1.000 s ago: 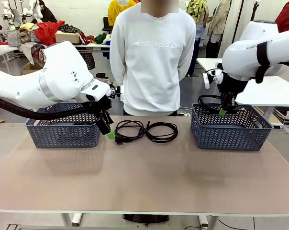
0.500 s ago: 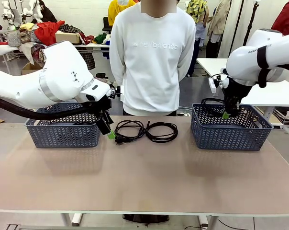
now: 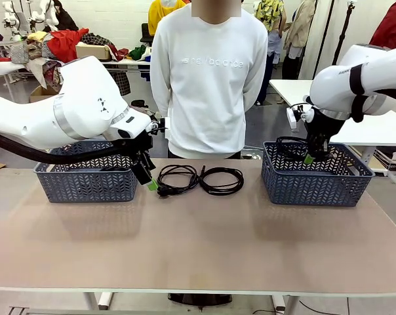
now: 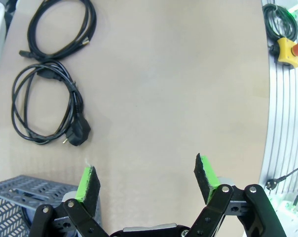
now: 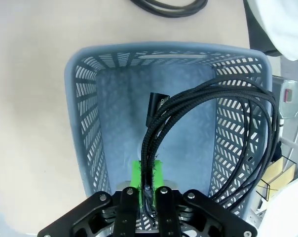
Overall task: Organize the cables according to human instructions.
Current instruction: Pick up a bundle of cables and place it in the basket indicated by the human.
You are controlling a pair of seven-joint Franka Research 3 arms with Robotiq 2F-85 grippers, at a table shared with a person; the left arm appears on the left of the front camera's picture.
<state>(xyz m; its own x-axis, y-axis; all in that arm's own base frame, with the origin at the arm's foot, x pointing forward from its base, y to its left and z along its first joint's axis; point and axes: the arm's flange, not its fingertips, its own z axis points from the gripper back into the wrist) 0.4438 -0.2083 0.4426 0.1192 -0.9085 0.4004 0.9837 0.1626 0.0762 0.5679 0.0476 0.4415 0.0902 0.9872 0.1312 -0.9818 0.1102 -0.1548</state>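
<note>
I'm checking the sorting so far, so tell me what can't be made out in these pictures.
Left basket contents: front view, the left arm and basket wall hide them.
Person's hands: front view, behind their back.
Whether the right gripper pinches the cable or only flanks it: right wrist view, the cable covers the gap.
Print on the cable's plug: right wrist view, too small.

Right pincer [image 5: 147, 174], apparently tight on a braided black cable [image 5: 198, 105], over a blue-grey basket [image 5: 87, 128]
</note>
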